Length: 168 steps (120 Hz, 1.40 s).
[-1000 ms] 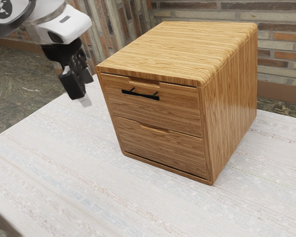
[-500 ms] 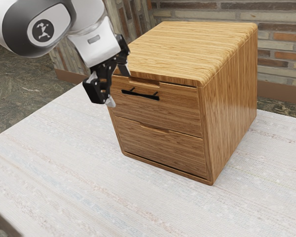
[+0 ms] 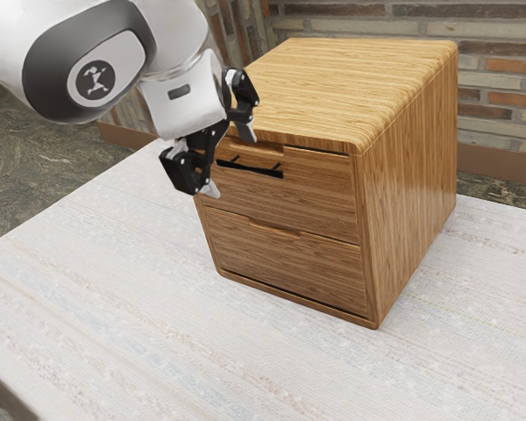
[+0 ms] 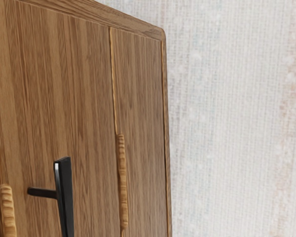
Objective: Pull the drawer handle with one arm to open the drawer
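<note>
Tool (image 3: 228,162) stands wide open right at one end of the black drawer handle (image 3: 259,169).

Behind the table stands a brick wall (image 3: 500,44) of brown, grey and reddish bricks, and a brown skirting board (image 3: 500,162) runs along its foot. The floor (image 3: 35,149) is dark and mottled, grey-green like rough stone. The table (image 3: 245,351) has a pale top, whitish with faint pink and blue streaks. The light is soft and even.
</note>
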Each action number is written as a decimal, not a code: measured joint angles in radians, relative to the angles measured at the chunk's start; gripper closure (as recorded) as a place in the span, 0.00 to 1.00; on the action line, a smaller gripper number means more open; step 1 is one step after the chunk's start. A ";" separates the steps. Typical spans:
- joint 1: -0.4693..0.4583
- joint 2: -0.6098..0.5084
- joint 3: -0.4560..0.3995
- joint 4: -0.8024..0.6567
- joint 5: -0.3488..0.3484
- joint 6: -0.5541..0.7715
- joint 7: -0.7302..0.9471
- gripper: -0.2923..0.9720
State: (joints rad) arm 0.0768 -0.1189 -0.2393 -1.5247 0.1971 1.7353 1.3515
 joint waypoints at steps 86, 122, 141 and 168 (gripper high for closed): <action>0.033 0.003 0.009 -0.099 0.007 0.143 0.080 0.25; 0.051 0.012 0.009 -0.124 0.007 0.160 0.094 0.25; 0.057 0.013 0.009 -0.130 0.007 0.168 0.099 0.25; 0.072 0.020 0.009 -0.138 0.007 0.179 0.104 0.25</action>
State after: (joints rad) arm 0.1483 -0.0988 -0.2298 -1.6628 0.2038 1.9147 1.4552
